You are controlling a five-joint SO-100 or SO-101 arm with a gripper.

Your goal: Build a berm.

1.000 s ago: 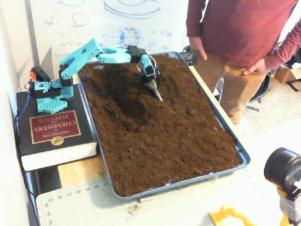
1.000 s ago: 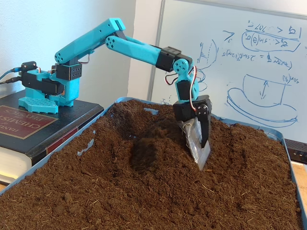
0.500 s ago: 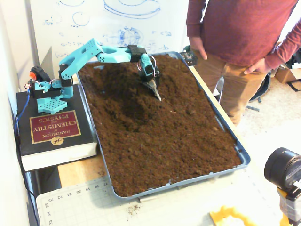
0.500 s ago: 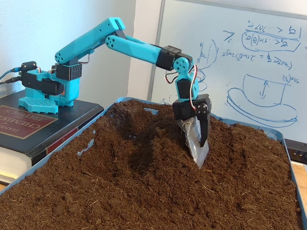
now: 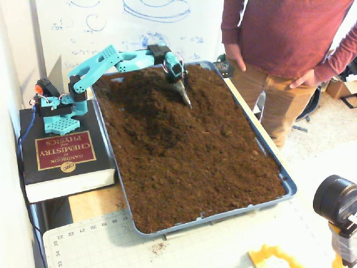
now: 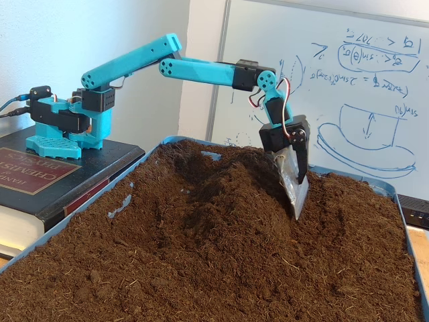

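Items on my feeds, nearest first.

1. Camera lens (image 5: 336, 202), black, at the lower right corner of a fixed view, with a yellow part (image 5: 271, 258) just beside it on the surface.
2. Cutting mat (image 5: 83, 241), pale green with a ruled edge, along the front of the tray.
3. Tray (image 5: 285, 180), blue, shallow, filled almost to the rim with dark-brown crumbly soil (image 5: 206, 167). The front half lies fairly flat.
4. Book (image 5: 62, 151), black with a maroon label, left of the tray in that view; my arm's base (image 5: 56, 109) stands on it.
5. The berm (image 6: 231, 178), a raised hump of loose soil toward the far end of the tray, sloping down on both sides. A darker hollow (image 5: 148, 109) sits on its left flank in the higher fixed view.
6. End effector (image 6: 297, 198), turquoise arm with a black wrist, carrying a pale scoop-like blade that points down. Its tip touches the soil on the right slope of the berm in the low fixed view. I can tell from the low fixed view that the fingers are closed on the blade.
7. Person (image 5: 284, 39) in a maroon top and tan trousers, standing at the tray's far right corner.
8. Whiteboard (image 6: 355, 80) with blue sketches, behind the tray.
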